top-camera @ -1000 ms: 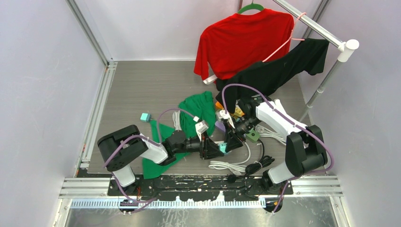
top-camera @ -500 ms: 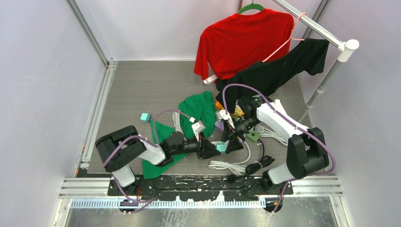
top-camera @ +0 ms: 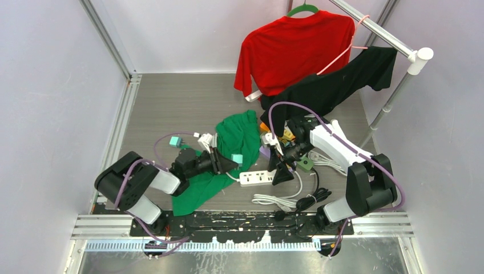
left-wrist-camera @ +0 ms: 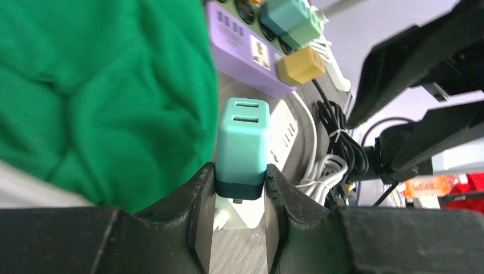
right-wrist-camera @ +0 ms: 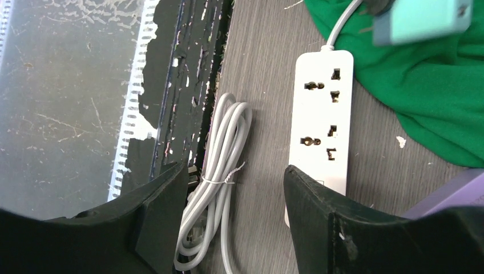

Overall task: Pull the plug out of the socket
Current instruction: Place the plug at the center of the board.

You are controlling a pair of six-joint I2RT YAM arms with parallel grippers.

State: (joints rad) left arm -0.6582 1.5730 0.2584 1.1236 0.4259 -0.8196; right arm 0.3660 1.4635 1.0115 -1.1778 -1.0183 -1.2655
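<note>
Left gripper point(left-wrist-camera: 240, 181): fingers clamped on the dark base of the teal plug point(left-wrist-camera: 242, 142). The plug is out of the white strip point(top-camera: 257, 178) and held to its left, over the green cloth point(top-camera: 242, 134). The strip lies flat, sockets up. Right gripper point(right-wrist-camera: 234, 174): fingers well apart, poised over the strip's end and the coiled white cable point(right-wrist-camera: 220, 165) beside it. It grips nothing. Contact with the strip cannot be confirmed from these views; it appears to hang just clear.

No legible text anywhere (orange label point(left-wrist-camera: 425, 185) too blurred).
</note>
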